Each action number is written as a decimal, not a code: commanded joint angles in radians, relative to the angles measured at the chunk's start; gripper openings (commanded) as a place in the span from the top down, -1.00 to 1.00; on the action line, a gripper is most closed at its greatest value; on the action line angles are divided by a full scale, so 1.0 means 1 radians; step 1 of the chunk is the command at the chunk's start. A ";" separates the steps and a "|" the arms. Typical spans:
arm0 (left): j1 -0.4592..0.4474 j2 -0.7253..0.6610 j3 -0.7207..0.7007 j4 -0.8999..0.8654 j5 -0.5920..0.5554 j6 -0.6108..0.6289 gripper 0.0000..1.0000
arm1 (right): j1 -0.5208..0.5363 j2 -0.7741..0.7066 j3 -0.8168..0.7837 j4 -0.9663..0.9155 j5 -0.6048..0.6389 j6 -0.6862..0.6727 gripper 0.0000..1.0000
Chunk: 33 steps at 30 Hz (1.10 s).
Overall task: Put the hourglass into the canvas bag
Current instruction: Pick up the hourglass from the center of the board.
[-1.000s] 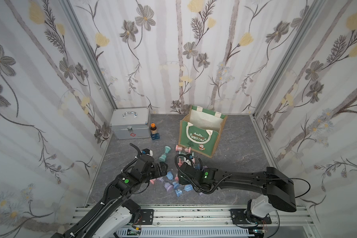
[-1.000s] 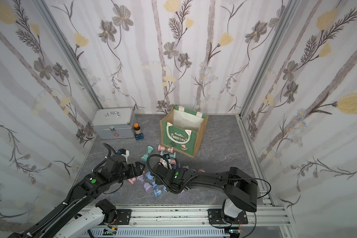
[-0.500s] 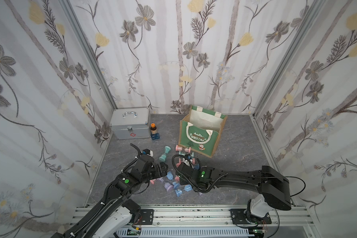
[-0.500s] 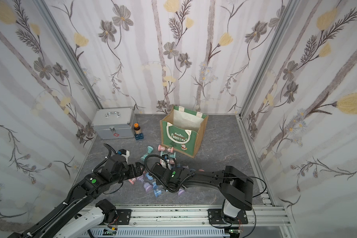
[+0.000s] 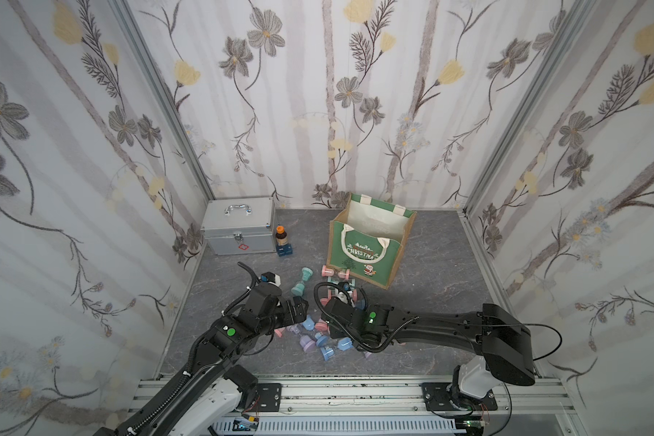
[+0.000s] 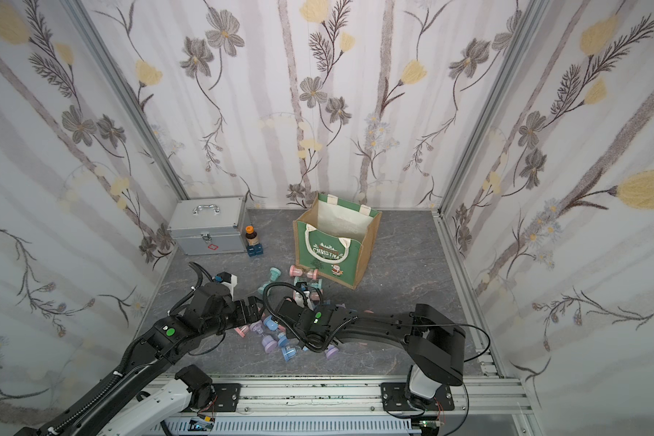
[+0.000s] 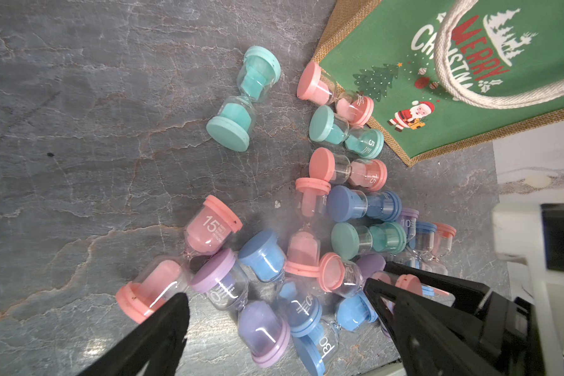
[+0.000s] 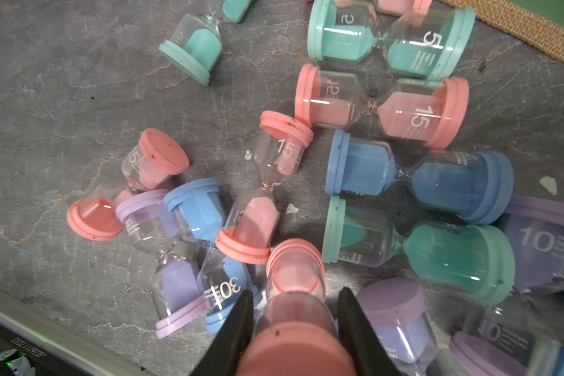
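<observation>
**Grasp made on one hourglass; transfer to the bag pending**

The right gripper is clamping a pink hourglass between its black tapered jaws, squeezing the clear bulb just ahead of the ribbed end cap. Whether the piece is clear of the floor cannot be told. The left gripper is hovering wide open over the same pile, holding nothing. The canvas bag is standing upright and open beyond the pile, ahead of both grippers, and nothing is showing against its cream lining. By this reading, lift, carry and drop are remaining. The timers are pairing glossy transparent bulbs with matte pastel caps. The bag is combining coarse jute sides with a green printed front.
</observation>
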 commanded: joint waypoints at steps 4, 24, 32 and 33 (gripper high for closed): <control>-0.001 0.001 0.044 0.010 0.000 -0.002 -1.00 | -0.009 -0.078 0.027 -0.040 0.101 -0.017 0.41; 0.000 0.144 0.254 0.108 0.049 0.066 -1.00 | -0.189 -0.431 0.137 -0.087 0.237 -0.204 0.63; 0.000 0.264 0.336 0.201 0.068 0.090 -1.00 | -0.344 -0.466 0.238 -0.029 0.246 -0.357 0.62; -0.001 0.279 0.343 0.217 0.074 0.092 -1.00 | -0.357 -0.461 0.255 -0.015 0.246 -0.377 0.62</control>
